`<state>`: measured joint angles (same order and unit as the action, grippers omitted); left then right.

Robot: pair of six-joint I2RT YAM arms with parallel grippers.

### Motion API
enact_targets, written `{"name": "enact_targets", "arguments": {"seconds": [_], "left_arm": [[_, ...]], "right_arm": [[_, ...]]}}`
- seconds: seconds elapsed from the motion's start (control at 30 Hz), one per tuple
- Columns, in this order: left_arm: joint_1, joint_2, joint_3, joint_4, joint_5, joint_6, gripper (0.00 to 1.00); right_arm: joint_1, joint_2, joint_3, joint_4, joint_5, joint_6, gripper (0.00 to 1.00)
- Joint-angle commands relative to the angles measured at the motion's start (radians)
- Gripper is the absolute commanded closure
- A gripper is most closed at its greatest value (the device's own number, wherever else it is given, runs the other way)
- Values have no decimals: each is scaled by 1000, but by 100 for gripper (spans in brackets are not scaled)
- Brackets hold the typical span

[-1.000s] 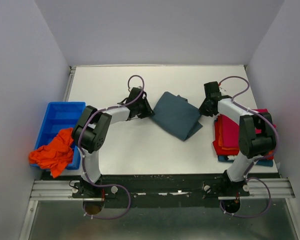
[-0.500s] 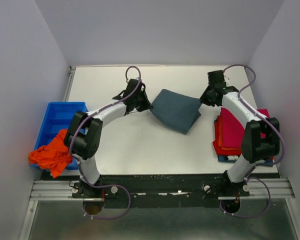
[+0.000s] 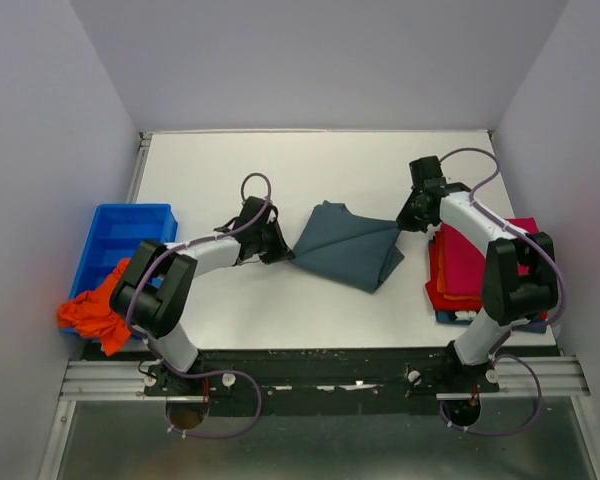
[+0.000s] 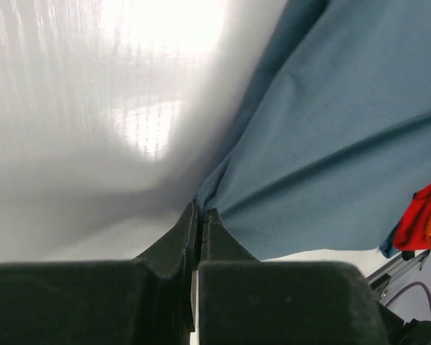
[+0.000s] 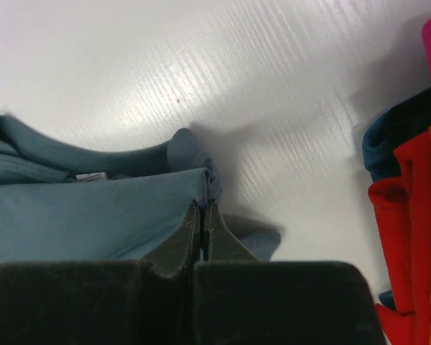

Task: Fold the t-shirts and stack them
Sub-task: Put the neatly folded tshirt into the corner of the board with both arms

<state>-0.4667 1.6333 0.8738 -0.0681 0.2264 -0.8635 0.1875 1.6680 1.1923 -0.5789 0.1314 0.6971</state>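
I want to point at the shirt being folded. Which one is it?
In the middle of the white table lies a grey-blue shirt, pinched by the left tool and the right tool. It is the only grey-blue one lying alone; the rest are a red and pink stack at the right and an orange shirt hanging from the blue bin.

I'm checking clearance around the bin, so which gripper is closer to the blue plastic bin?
Left. The left gripper holds the grey-blue shirt by its edge at mid-table, right of the blue bin; the right gripper holds the opposite corner, farther right, beside the folded stack.
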Motion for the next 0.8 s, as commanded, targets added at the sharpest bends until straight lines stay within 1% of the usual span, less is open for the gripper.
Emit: {"name": "enact_targets", "arguments": {"seconds": [0.0,0.07,0.2,0.33,0.37,0.4,0.43,0.47,0.5,0.53,0.6,0.67,0.77], "left_arm": [[11,63,-48,117,39,-28,100],[-3,86,-61,148,60,-46,100],[-38,79,-68,117,-21,-31,100],[-59,86,-70,103,-21,-19,100],[-67,74,-62,84,-44,-6,91],[-70,60,-52,70,-71,7,75],[-70,45,-45,32,-100,27,55],[-69,24,-33,16,-133,43,41],[-63,7,-15,1,-160,63,30],[-58,-7,10,-19,-185,87,26],[-43,-20,75,-65,-219,130,21],[-30,-15,144,-76,-265,170,21],[-20,52,244,-55,-230,211,21]], "right_arm": [[-16,41,27,8,59,-13,99],[-16,52,21,4,86,-5,99],[-16,74,16,16,99,-2,99],[-16,76,-42,31,106,22,99],[-16,58,-75,63,118,24,99],[-16,41,-106,88,129,22,99],[-17,36,-111,102,132,16,99],[-19,47,-102,96,128,9,99],[-19,55,-85,87,122,7,99],[-17,64,-77,85,111,7,99],[-17,65,-85,105,100,4,99],[-19,59,-95,123,97,-2,99],[-19,55,-99,134,91,-7,99]]}}
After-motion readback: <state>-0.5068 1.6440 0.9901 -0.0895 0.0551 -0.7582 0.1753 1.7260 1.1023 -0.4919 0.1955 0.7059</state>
